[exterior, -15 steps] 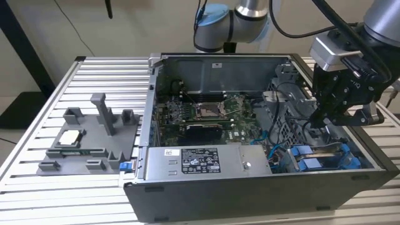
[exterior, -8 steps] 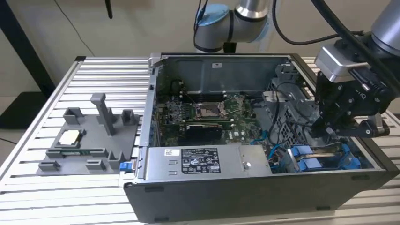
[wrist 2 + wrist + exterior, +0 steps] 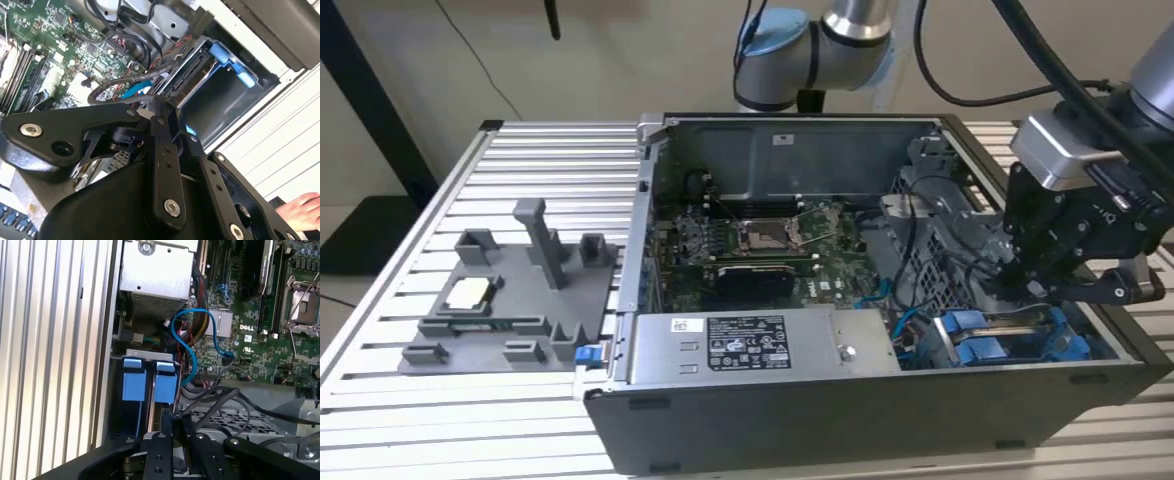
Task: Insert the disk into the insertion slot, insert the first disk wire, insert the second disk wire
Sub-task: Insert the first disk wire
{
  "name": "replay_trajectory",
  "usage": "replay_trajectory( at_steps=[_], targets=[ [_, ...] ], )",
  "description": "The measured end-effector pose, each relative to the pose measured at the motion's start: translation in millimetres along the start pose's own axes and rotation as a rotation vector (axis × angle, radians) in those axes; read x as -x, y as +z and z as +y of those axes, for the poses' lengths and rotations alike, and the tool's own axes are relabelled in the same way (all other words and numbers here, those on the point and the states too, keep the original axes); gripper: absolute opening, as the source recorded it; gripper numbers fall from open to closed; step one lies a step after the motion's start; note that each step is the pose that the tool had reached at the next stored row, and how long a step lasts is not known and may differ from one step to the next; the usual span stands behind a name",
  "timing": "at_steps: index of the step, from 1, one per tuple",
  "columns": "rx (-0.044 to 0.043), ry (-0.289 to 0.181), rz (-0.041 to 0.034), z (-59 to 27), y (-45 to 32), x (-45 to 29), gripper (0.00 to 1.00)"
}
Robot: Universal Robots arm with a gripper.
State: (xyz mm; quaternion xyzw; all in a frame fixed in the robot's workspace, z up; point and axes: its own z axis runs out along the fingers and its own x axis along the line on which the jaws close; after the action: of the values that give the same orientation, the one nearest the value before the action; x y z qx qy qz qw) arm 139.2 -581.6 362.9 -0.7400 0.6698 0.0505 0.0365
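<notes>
The disk, in its blue carrier [image 3: 166, 385], sits upright in the insertion slot [image 3: 147, 354] at the case's front corner, beside a second blue carrier [image 3: 134, 379]. In the exterior view the carriers [image 3: 983, 338] lie just below my gripper [image 3: 1047, 288]. My gripper [image 3: 173, 424] hangs over the disk's end, fingers close together on the plug of a black disk wire [image 3: 215, 400] that trails off toward the cage. In the second wrist view my gripper [image 3: 150, 109] is at the disk's connector edge [image 3: 190, 75], next to an open bay [image 3: 220, 102] with a blue tab [image 3: 231, 62].
A thin blue cable [image 3: 181, 335] loops from the motherboard [image 3: 761, 240] toward the cage. The silver power-supply box [image 3: 747, 345] lies along the case's near side. A grey fixture [image 3: 507, 290] stands at the exterior view's left. A hand [image 3: 302, 210] rests outside the case.
</notes>
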Motion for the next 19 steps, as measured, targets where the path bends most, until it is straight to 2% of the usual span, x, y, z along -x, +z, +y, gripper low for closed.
replay_trajectory(
  at_steps=[5, 7, 10, 13, 19],
  targets=[
    [0.0014, 0.000, -0.0001, -19.0, 2.6, -2.3, 0.20],
    [0.0041, 0.001, -0.0007, -23.7, 4.6, -2.9, 0.20],
    [0.0040, 0.021, -0.0011, -24.2, 9.2, -3.6, 0.20],
    [-0.0004, 0.064, -0.0017, -24.4, 13.7, -4.1, 0.20],
    [-0.0021, 0.122, -0.0029, -24.4, 18.7, -4.7, 0.20]
  ],
)
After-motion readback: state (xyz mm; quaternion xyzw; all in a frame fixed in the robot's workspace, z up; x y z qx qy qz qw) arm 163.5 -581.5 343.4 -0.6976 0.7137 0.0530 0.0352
